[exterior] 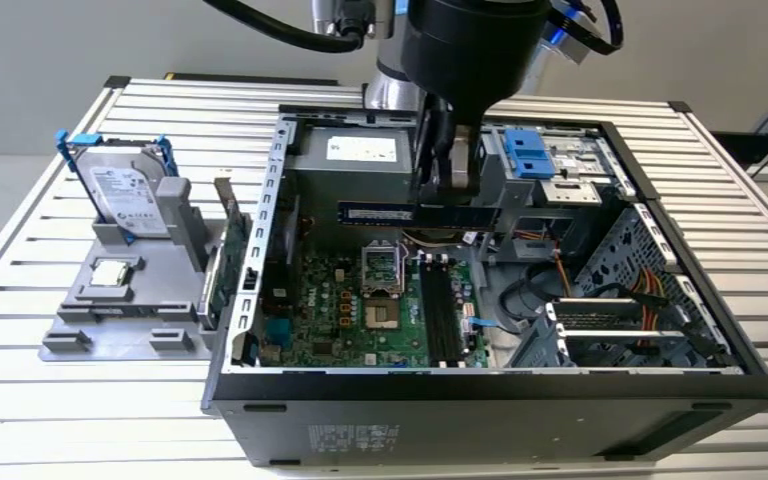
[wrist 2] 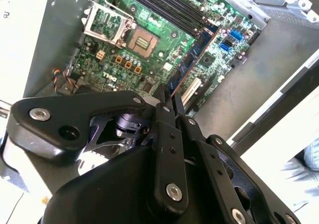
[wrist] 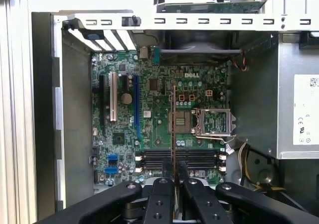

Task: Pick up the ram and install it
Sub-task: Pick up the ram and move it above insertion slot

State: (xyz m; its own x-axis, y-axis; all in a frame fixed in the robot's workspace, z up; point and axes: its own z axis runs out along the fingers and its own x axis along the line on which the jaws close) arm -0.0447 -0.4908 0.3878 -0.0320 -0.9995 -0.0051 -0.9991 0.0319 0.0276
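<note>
Exterior view: looks down from high into computer case (exterior: 491, 410). Both wrist views: close overhead, sharing motherboard (wrist: 154, 124) (wrist 2: 164, 50).

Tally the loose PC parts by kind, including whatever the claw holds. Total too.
ram, gripped in the claw: 1
hard drive: 1
green card: 1
silver square chip: 1
Total: 4
</note>
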